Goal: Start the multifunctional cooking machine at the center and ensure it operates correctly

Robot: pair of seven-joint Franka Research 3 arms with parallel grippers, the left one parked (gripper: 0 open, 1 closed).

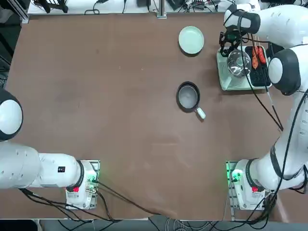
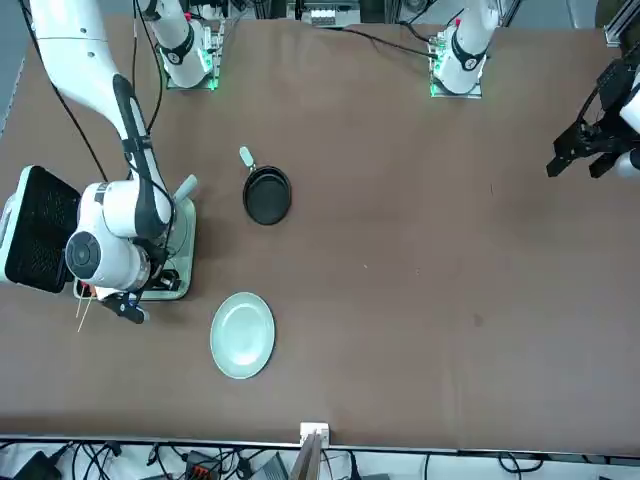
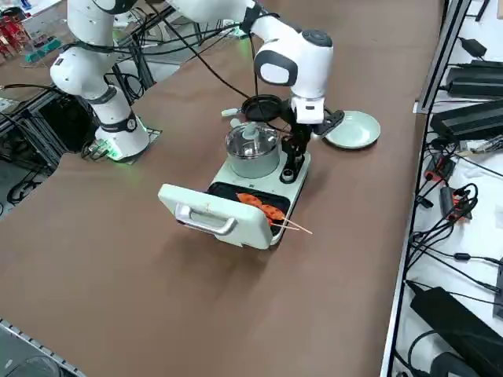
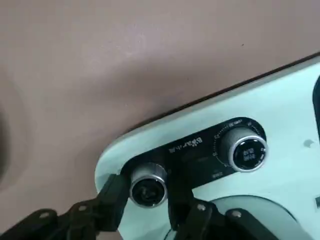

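The end effector (image 4: 147, 181) is closed on the near dial (image 4: 149, 193), one finger on each side; the second dial (image 4: 249, 154) on the same panel is free. Rotate the wrist about the dial's axis, without side load or downward force. Maintain clearance from the pot (image 3: 252, 151). Seen from overhead, the cooking machine (image 1: 228, 83) sits at 2 o'clock from the tabletop (image 1: 120, 120) centre.
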